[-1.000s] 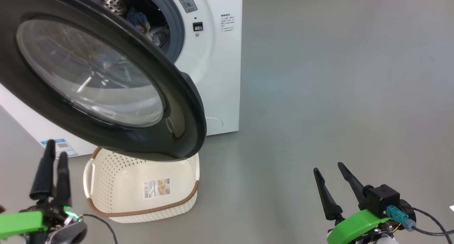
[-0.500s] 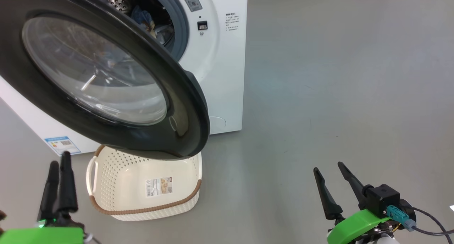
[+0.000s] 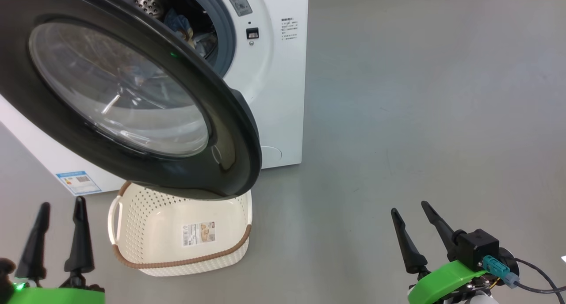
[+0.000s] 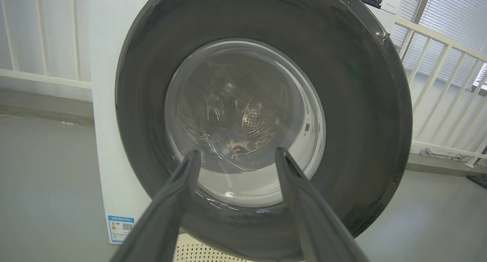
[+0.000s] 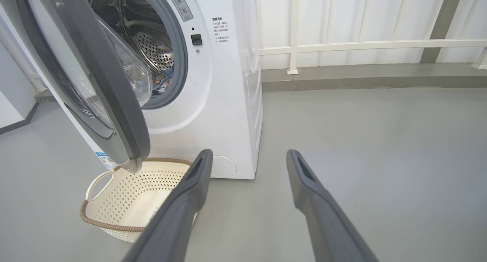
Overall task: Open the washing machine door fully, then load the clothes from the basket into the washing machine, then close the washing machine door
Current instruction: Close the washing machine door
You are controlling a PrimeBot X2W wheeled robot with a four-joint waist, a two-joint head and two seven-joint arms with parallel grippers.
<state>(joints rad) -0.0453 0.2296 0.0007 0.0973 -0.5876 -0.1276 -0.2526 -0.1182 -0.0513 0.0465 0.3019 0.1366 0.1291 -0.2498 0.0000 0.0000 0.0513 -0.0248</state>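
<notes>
The washing machine door is open at upper left, with the clothes inside the drum.
In the head view the door lies straight above the left tool and well apart from the right tool at lower right. Both tools stand wide and empty, so closing probably suits the left.

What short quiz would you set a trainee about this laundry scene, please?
1. Fill the blank: the washing machine door stands ____.
2. True or false: the basket holds the clothes.
3. Where do the clothes lie? A: in the basket. B: inside the washing machine. C: draped over the door.
Key: 1 open; 2 false, the basket is empty; 3 B.
</notes>
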